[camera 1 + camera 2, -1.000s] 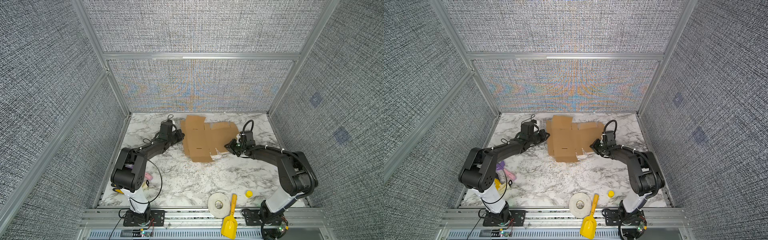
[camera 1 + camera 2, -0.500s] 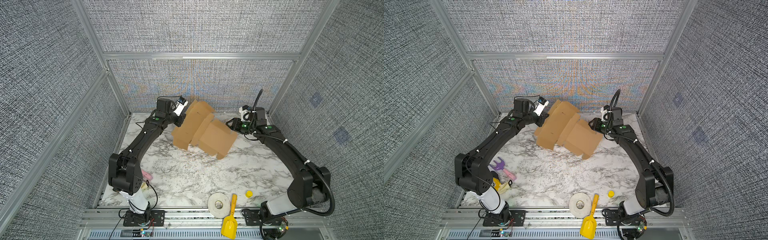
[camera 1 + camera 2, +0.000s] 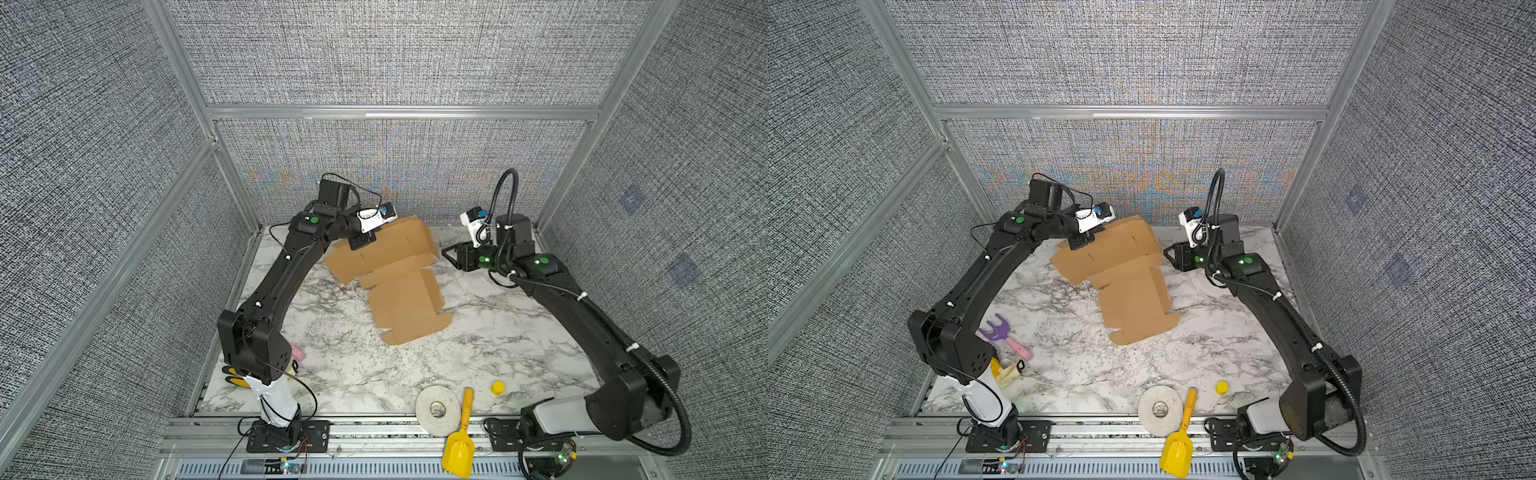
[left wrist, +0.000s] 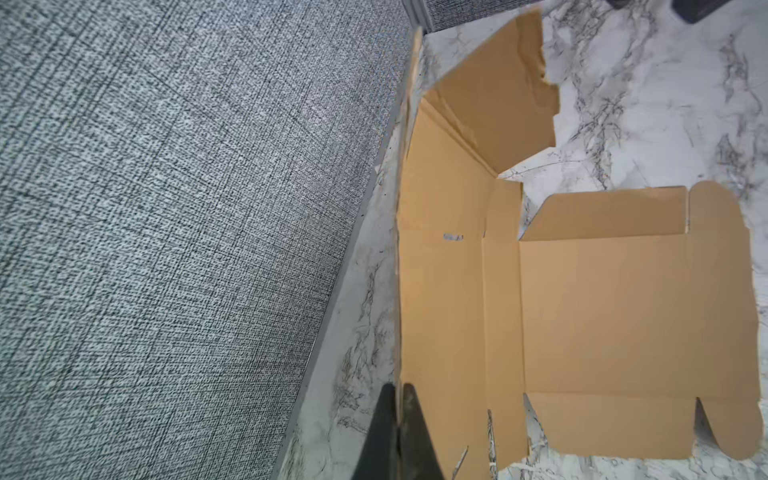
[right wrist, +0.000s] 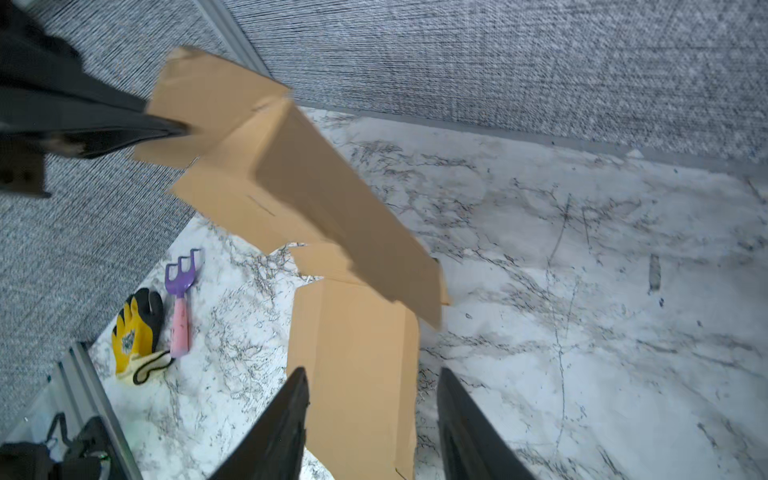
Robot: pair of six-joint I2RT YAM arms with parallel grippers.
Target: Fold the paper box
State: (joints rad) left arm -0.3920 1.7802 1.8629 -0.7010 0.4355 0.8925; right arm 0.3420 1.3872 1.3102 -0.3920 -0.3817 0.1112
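The paper box (image 3: 399,291) is pinched by the closed left claw (image 3: 366,240) near the worktop's (image 3: 353,374) far edge. The right claw (image 3: 451,254) is seen half open, empty. A purple rake (image 5: 180,286) is shown by the right wrist view, not the left.

Black jointed arms (image 3: 286,274) with green indicator dots (image 3: 314,220), white wrist camera housings (image 3: 371,217), pale base segments (image 3: 276,399) and black cables (image 3: 503,195).

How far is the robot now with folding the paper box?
Done: little; the paper box is an open sheet, only bent at its creases. In hand: the left tool is shut on one edge, holding that end above the table; the right tool is open, beside the box. Left: raising the walls and closing the lid.
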